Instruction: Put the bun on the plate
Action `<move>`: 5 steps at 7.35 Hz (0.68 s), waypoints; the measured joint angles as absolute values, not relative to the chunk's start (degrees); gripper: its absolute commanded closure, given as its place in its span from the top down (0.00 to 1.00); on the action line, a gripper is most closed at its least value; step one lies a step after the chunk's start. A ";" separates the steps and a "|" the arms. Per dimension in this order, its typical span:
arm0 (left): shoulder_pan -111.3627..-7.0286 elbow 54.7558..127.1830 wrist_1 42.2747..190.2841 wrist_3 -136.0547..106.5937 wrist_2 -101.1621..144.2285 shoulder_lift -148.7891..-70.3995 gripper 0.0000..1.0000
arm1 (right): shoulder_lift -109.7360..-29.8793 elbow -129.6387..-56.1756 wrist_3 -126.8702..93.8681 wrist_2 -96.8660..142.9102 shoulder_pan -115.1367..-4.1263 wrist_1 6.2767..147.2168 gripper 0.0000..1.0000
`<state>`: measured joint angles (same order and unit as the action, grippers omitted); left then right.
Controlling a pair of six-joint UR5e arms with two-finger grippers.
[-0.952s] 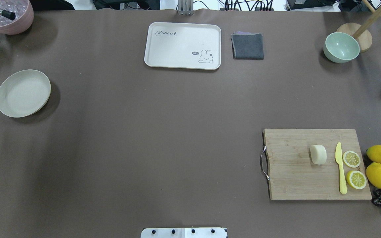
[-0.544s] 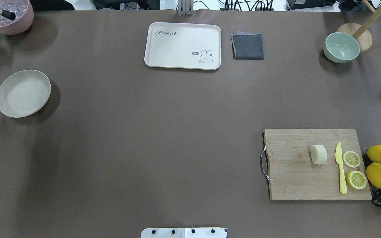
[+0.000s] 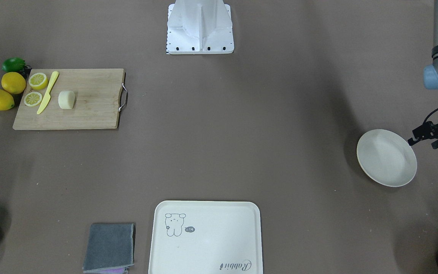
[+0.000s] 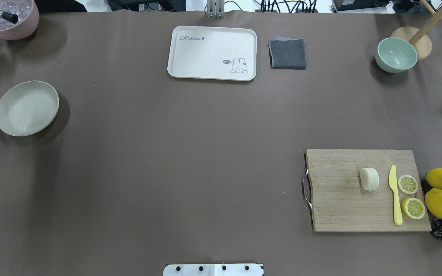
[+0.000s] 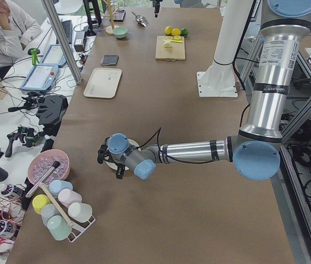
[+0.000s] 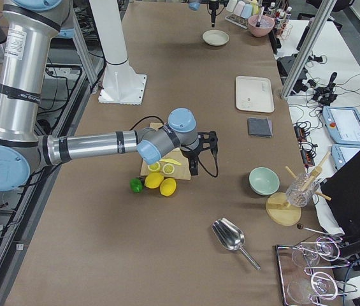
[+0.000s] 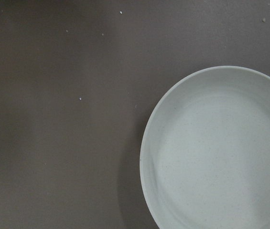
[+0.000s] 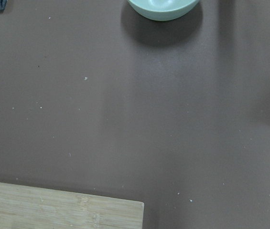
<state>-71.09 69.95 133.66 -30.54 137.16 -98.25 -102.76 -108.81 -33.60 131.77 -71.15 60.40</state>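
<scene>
Both arms hang at the table's ends, the left gripper [image 5: 111, 165] beside the empty plate [image 4: 27, 108] and the right gripper [image 6: 202, 153] just off the cutting board [image 4: 340, 199]. Both are wide open. The bun [image 4: 369, 179] lies on that board beside the yellow knife [image 4: 395, 195], well apart from the plate. The pick-up looks not yet begun; the right gripper would next need to centre over the bun, stay wide, and descend.

From the robot's side, the bun [image 4: 369, 179] is sitting on the cutting board [image 4: 336, 207] at four o'clock, the knife [image 4: 396, 195] lying beside it; the plate [image 4: 27, 108] is resting at nine, the tray [image 4: 205, 53] at twelve.
</scene>
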 measured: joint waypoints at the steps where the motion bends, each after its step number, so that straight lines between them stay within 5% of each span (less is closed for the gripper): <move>1: -70.83 68.46 134.49 -31.09 136.72 -98.84 0.94 | -102.71 -108.81 -33.74 131.75 -71.14 60.39 1.00; 3: -70.04 67.05 136.72 -33.01 135.58 -99.18 0.90 | -102.61 -108.81 -33.85 131.75 -71.11 60.38 1.00; 5: -69.45 66.55 137.37 -33.93 134.86 -99.37 0.73 | -102.55 -108.78 -33.91 131.75 -71.10 60.38 1.00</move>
